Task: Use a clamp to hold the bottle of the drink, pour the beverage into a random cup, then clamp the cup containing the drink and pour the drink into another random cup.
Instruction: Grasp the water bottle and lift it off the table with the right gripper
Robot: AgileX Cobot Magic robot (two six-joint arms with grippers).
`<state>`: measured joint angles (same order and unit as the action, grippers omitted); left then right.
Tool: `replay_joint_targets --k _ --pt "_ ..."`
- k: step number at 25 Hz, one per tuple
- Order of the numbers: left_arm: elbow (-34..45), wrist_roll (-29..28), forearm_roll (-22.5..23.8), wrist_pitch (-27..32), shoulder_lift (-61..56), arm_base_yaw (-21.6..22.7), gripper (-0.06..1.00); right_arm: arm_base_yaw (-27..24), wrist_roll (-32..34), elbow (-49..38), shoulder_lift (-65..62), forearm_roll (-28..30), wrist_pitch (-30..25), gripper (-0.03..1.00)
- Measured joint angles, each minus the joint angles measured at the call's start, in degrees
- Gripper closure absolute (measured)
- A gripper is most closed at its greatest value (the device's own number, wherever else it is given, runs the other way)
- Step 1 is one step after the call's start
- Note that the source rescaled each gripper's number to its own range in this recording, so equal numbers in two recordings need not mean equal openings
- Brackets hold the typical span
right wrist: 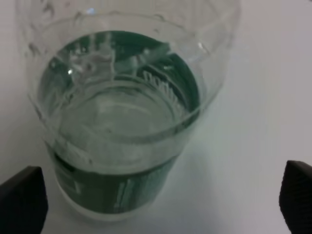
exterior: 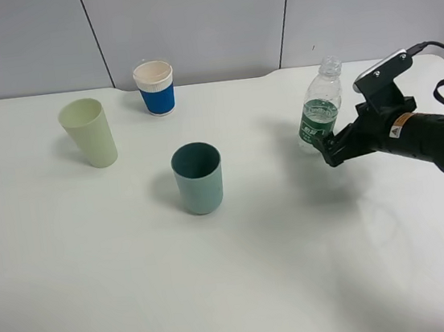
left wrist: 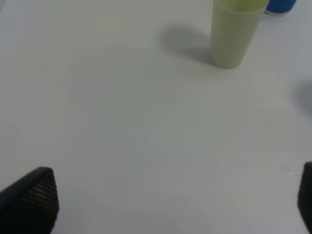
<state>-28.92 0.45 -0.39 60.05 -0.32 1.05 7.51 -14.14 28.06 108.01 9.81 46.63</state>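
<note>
A clear plastic bottle [exterior: 318,107] with a green label stands upright at the right of the white table; it holds clear liquid and has no cap. It fills the right wrist view [right wrist: 122,126]. My right gripper [exterior: 330,151] is open at the bottle's base, with a finger on each side of it [right wrist: 158,204], apart from it. A teal cup [exterior: 198,177] stands mid-table, a pale green cup [exterior: 88,132] at the left, and a white cup with a blue sleeve [exterior: 155,87] at the back. My left gripper [left wrist: 170,200] is open and empty over bare table, out of the exterior view.
The left wrist view shows the pale green cup [left wrist: 235,31] ahead and the blue-sleeved cup's edge [left wrist: 280,6] behind it. The white table [exterior: 222,295] ends at a grey wall panel [exterior: 187,16] at the back. The right arm [exterior: 429,136] reaches in from the right edge.
</note>
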Motion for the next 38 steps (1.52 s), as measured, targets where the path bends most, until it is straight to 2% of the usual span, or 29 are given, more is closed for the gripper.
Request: replay_joint_targets --k 6,10,20,28,34,35,36,37,38 --pt "0.0 0.0 0.0 0.0 0.0 0.0 -0.06 0.0 0.0 0.0 5.5 1.1 11.8 0.09" --pt "0.0 0.0 0.0 0.0 0.0 0.0 -0.06 0.0 0.0 0.0 7.6 3.9 16.2 0.12" --pt "0.0 0.0 0.0 0.0 0.0 0.0 -0.06 0.0 0.0 0.1 10.4 5.3 21.2 0.13" --pt "0.0 0.0 0.0 0.0 0.0 0.0 -0.06 0.0 2.3 3.0 11.5 8.7 22.1 0.17" --pt "0.0 0.0 0.0 0.0 0.0 0.0 -0.06 0.0 3.1 3.3 11.5 8.7 22.1 0.18" --pt "0.0 0.0 0.0 0.0 0.0 0.0 -0.06 0.0 3.1 3.3 11.5 8.7 22.1 0.21" --pt "0.0 0.0 0.0 0.0 0.0 0.0 -0.06 0.0 3.1 3.3 11.5 8.7 22.0 0.30" --pt "0.0 0.0 0.0 0.0 0.0 0.0 -0.06 0.0 3.1 3.3 11.5 8.7 21.4 0.43" --pt "0.0 0.0 0.0 0.0 0.0 0.0 -0.06 0.0 3.2 3.3 11.5 8.7 20.6 0.65"
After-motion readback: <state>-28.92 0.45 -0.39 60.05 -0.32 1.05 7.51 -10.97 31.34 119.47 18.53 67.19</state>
